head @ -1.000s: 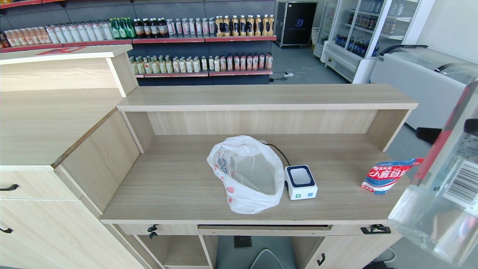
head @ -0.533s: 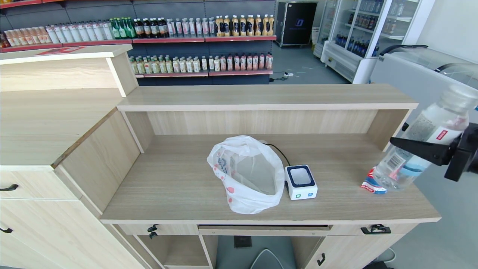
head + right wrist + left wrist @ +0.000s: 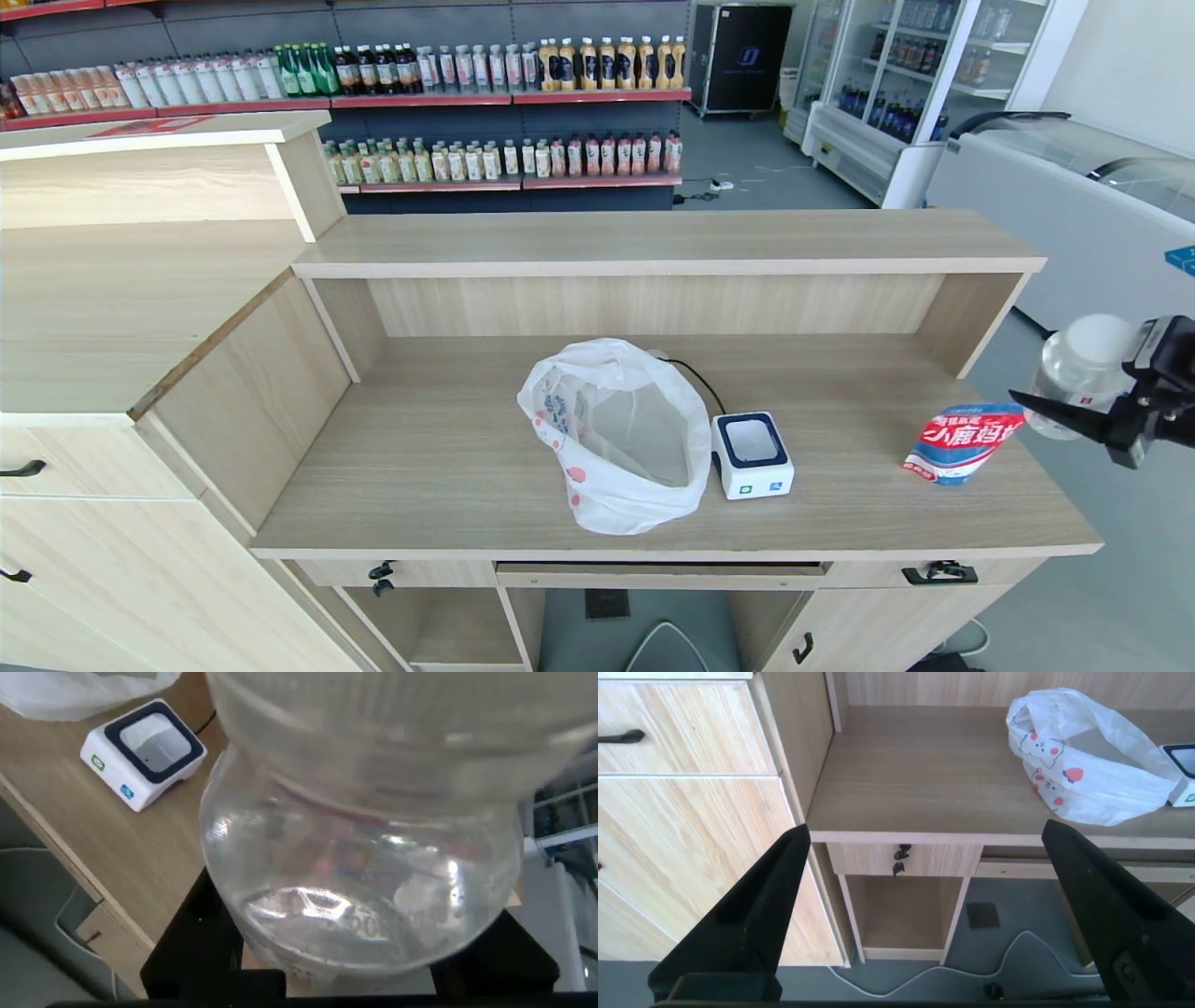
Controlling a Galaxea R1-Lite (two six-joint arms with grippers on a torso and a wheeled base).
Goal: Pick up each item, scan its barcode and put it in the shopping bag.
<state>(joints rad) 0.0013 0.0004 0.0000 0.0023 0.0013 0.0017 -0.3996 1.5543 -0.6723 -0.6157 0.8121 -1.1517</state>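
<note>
The right gripper (image 3: pixel 1074 403) is clenching the bottle (image 3: pixel 1083 359) at the head view's right edge, its long axis pointing roughly toward the camera, while the scanner (image 3: pixel 752 455) is sitting well apart toward lower centre and the left gripper (image 3: pixel 924 905) is hanging spread, empty.

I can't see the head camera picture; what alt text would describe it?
The right gripper holds a clear plastic bottle right of a wooden counter. On it sit an open white shopping bag, a barcode scanner and a red-and-blue pouch.

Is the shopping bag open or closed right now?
Open. The shopping bag lies on the counter with its mouth spread wide toward the scanner, and its inside wall shows.
</note>
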